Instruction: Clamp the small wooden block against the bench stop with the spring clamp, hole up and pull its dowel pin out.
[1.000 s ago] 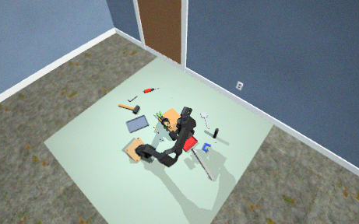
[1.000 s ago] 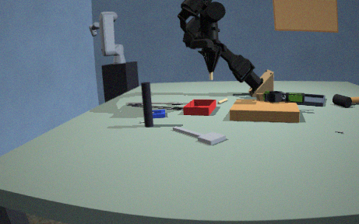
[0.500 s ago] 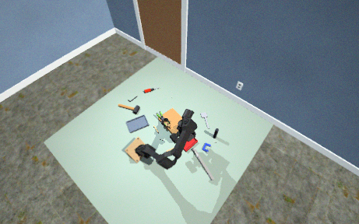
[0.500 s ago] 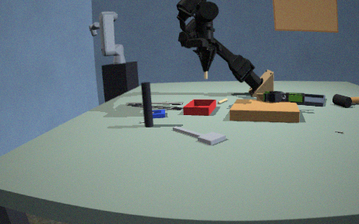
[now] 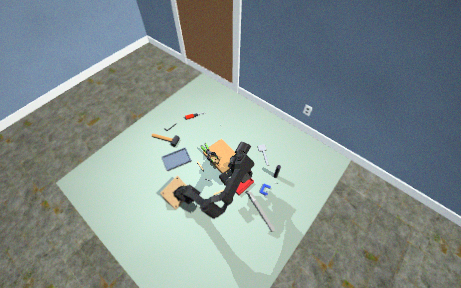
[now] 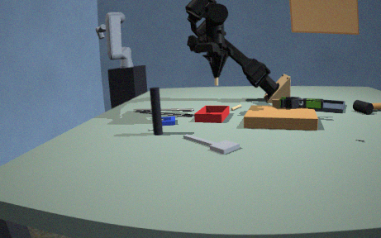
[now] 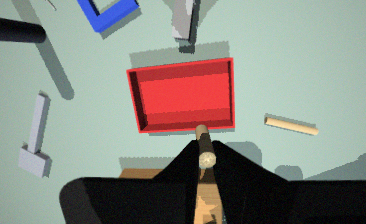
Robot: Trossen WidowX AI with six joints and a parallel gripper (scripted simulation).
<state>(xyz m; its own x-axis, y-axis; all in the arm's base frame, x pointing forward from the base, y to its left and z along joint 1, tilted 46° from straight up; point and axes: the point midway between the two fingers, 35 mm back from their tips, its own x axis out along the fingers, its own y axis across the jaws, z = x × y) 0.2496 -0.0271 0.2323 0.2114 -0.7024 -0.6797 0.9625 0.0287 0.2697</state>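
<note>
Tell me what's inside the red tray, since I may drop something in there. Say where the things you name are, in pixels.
The red tray (image 6: 211, 117) (image 7: 184, 95) shows only bare red floor; the near wall hides a strip at its foot.
</note>
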